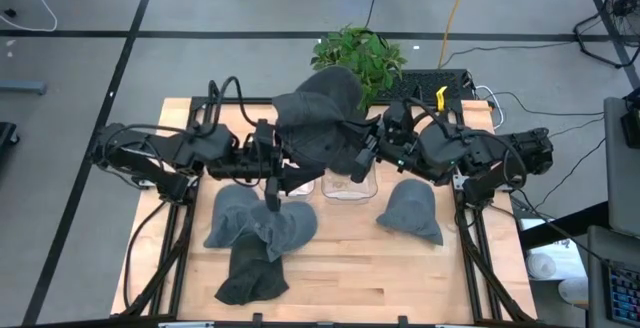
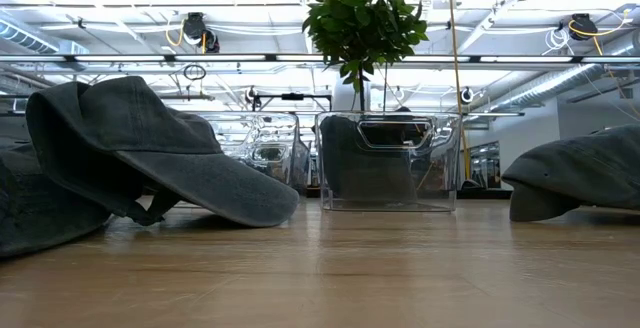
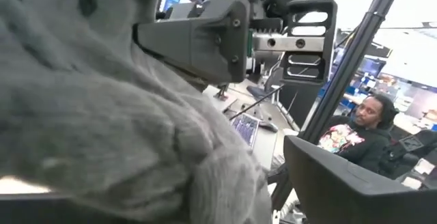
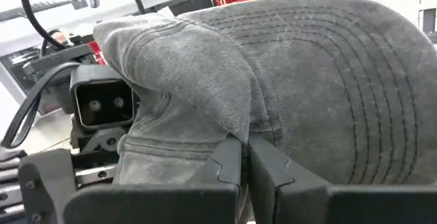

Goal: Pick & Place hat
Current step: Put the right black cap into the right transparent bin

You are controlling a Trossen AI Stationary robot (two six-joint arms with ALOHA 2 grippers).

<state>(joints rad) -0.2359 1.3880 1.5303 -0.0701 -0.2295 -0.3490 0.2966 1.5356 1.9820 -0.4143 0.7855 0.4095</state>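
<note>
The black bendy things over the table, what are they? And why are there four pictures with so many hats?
They are two robot arms, each ending in a two-finger tool. One picture looks down from above, one looks across from table height, and two come from small cameras on the arms' wrists. The right tool alone holds one gray hat up in the air, above a clear plastic box. The right tool's fingers are pinched shut on the hat's cloth. More gray hats lie on the wooden table: a pile on one side, a single hat on the other. A leafy plant stands behind the box.
</note>
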